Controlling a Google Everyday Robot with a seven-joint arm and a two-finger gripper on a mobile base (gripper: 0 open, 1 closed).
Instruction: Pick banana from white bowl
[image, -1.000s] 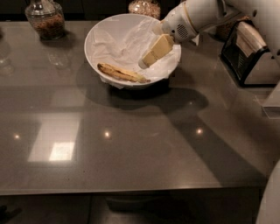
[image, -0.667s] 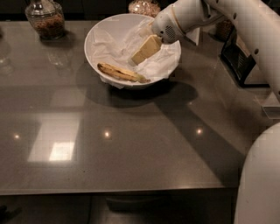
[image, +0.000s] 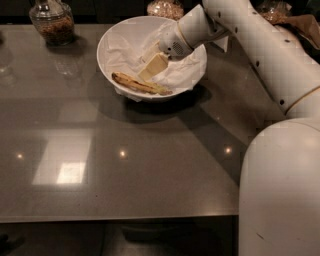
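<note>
The cream gripper (image: 150, 69) reaches down into the white bowl (image: 102, 46), its tip just above the banana (image: 140, 84); it is part open, but I cannot tell if it touches the fruit. The slim, brown-spotted banana lies on crumpled white paper (image: 186, 71) near the front rim. The round bowl stands on a glossy grey tabletop (image: 125, 170). A glass jar (image: 52, 22) behind is cut off at the top.

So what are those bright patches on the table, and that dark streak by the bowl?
Camera view: the patches look like lights mirrored in the glossy table; the streak is the shadow of the arm beside the white bowl, where the gripper hangs close above the banana.
</note>
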